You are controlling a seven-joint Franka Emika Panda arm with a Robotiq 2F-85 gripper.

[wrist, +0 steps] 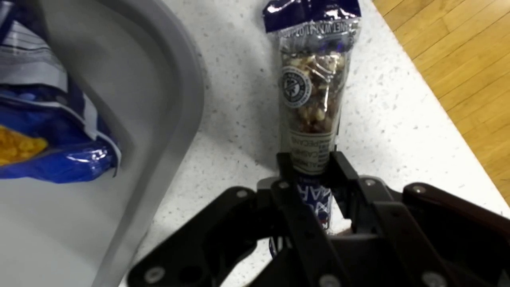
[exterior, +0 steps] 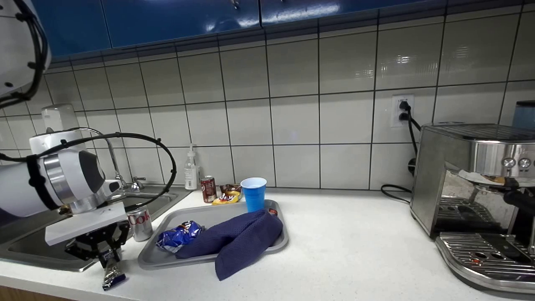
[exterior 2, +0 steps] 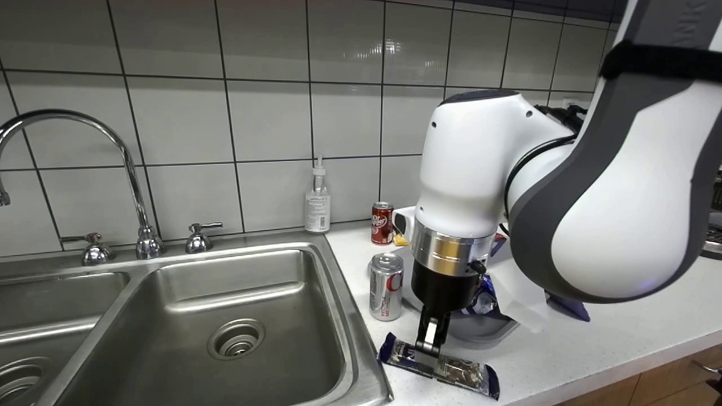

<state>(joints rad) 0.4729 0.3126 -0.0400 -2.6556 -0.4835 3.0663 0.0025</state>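
A snack bar in a clear and dark-blue wrapper (wrist: 314, 79) runs lengthwise between the fingers of my gripper (wrist: 310, 157) in the wrist view. Both fingertips press against its long sides near the middle, so the jaws are shut on it. In an exterior view the gripper (exterior 2: 427, 345) points down onto the bar (exterior 2: 465, 372), both ends sticking out. The bar (exterior: 113, 276) is also seen end-on near the counter's front edge; whether it touches the counter I cannot tell. A silver Diet Coke can (exterior 2: 386, 287) stands close behind the gripper. Part of the bar is hidden by the fingers.
Beside the gripper lies a grey tray (exterior: 146, 260) with a blue chip bag (exterior: 179, 236), a navy cloth (exterior: 250, 242) and a blue cup (exterior: 254, 194). A steel sink (exterior 2: 338, 316) borders the counter. Farther back are a soap bottle (exterior 2: 317, 206) and a red can (exterior 2: 382, 223). An espresso machine (exterior: 451, 167) stands opposite.
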